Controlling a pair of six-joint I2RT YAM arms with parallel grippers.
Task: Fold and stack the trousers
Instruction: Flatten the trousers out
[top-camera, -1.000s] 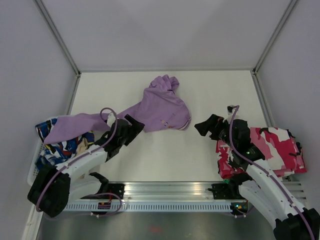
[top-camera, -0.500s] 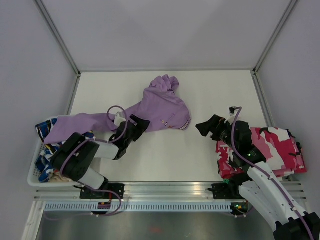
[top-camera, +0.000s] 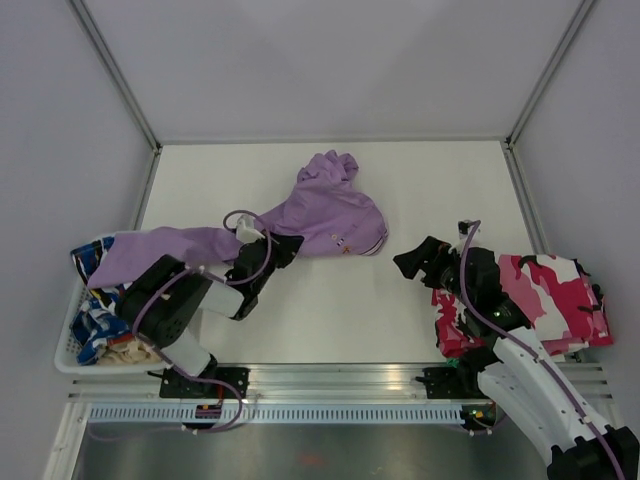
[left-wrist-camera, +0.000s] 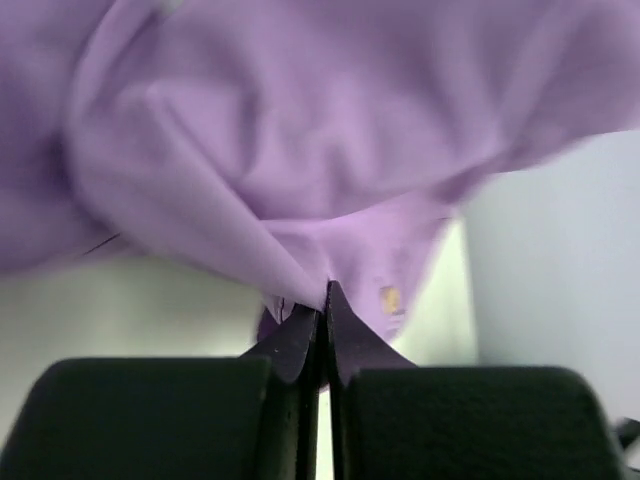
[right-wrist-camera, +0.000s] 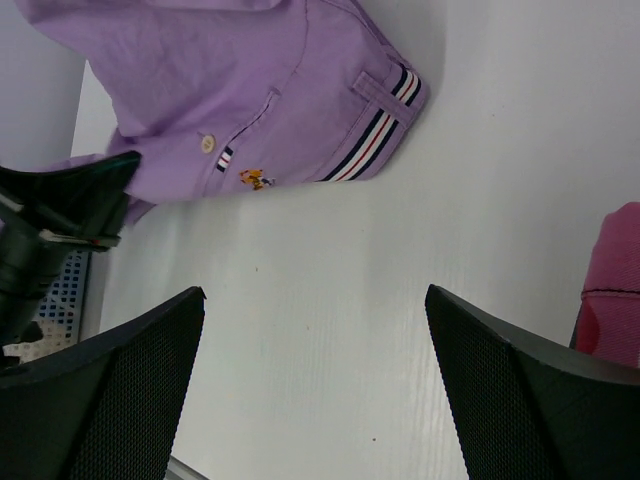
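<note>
The lilac trousers (top-camera: 320, 210) lie crumpled at the table's middle, with one leg trailing left over the basket. My left gripper (top-camera: 282, 250) sits at their near edge. In the left wrist view it (left-wrist-camera: 323, 298) is shut on a pinched fold of the lilac cloth (left-wrist-camera: 300, 150). My right gripper (top-camera: 415, 262) hovers over bare table to the right of the trousers. Its jaws stand wide open with nothing between them (right-wrist-camera: 315, 292). The right wrist view shows the striped waistband and a button of the trousers (right-wrist-camera: 250, 90) ahead of it.
A folded pink, white and black camouflage garment (top-camera: 545, 300) lies at the right edge under my right arm. A white basket (top-camera: 66, 345) at the left holds blue-and-white patterned clothing (top-camera: 100, 305). Walls enclose the table on three sides.
My left gripper has reached right to the trousers' near edge and shut on the cloth. The waistband has shifted slightly. The right gripper has drifted slightly down and stayed open.
</note>
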